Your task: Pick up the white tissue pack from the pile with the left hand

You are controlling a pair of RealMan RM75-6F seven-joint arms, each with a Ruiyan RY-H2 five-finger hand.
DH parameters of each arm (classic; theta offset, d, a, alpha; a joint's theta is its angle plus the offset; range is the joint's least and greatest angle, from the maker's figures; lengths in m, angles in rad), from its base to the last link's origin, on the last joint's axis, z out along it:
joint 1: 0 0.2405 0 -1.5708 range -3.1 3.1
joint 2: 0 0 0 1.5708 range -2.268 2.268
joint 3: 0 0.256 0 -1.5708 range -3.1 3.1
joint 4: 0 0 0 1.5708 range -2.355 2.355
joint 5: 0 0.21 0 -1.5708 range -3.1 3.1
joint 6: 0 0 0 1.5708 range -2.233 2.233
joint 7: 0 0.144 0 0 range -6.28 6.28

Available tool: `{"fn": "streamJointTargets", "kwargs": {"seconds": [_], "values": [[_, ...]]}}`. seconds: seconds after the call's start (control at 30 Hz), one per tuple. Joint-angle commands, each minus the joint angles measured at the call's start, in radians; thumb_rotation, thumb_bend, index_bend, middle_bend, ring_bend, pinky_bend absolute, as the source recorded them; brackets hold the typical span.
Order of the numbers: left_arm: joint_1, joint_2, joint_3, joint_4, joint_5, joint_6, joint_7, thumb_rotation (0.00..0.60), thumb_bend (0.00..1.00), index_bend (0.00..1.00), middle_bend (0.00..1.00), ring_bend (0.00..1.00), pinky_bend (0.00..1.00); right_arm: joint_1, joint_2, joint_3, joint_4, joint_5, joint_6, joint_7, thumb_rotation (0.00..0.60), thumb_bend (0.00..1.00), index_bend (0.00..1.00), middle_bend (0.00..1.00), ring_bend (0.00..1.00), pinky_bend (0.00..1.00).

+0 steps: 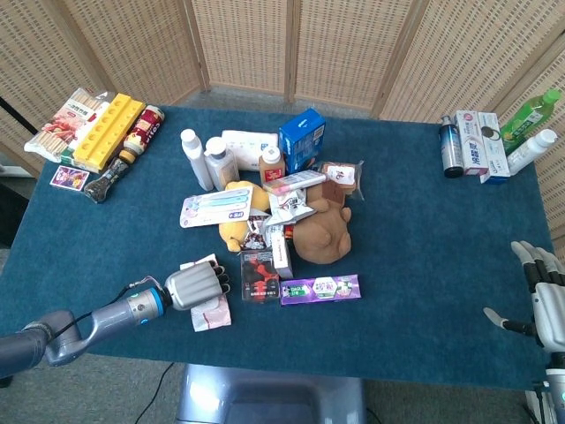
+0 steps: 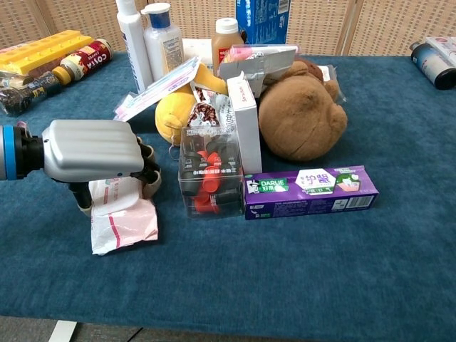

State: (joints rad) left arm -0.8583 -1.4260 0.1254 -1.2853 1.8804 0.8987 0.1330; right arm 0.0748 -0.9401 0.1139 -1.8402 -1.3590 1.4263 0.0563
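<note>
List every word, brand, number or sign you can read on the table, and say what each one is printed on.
"DARLIE": on the purple toothpaste box, chest view.
"COST", partly cut off: on the red and white tube at far left.
Print on the white tissue pack under the left hand: too blurred to read.
Labels on the white bottles, blue carton and clear box: too small to read.
</note>
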Motion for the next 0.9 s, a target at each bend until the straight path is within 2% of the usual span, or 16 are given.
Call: {"fn": "streamJointTargets", "kwargs": {"seconds": [0.03,0.23,0.47,0.67,0.9], "values": [[0.004,0.0,-0.001,-0.001,0.001,0.023,0.012,0.6,0.0,0.65,0.67,0.6,0.63,0.0,0.0,0.0,0.001,0.0,0.0,0.001,0.6,0.0,0.0,0.0,0.0,0.0],[0.016,0.043,-0.004,-0.04,-0.012,0.071,0.008,0.6,0.0,0.66,0.68,0.6,0.64,0.0,0.0,-0.001,0.0,-0.003,0.0,-0.001,0.6,0.0,0.0,0.0,0.0,0.0],[0.049,0.167,-0.007,-0.149,-0.019,0.17,-0.004,0.6,0.0,0.66,0.67,0.6,0.63,0.002,-0.004,-0.003,-0.002,-0.004,-0.004,-0.014,0.6,0.0,0.0,0.0,0.0,0.0],[0.082,0.288,-0.057,-0.263,-0.078,0.252,-0.023,0.6,0.0,0.64,0.65,0.59,0.63,0.003,-0.009,-0.007,-0.006,-0.007,-0.005,-0.03,0.6,0.0,0.0,0.0,0.0,0.0],[0.092,0.383,-0.131,-0.322,-0.132,0.3,-0.03,0.6,0.0,0.64,0.64,0.59,0.62,0.003,-0.012,-0.008,-0.01,-0.007,-0.003,-0.039,0.6,0.0,0.0,0.0,0.0,0.0]]}}
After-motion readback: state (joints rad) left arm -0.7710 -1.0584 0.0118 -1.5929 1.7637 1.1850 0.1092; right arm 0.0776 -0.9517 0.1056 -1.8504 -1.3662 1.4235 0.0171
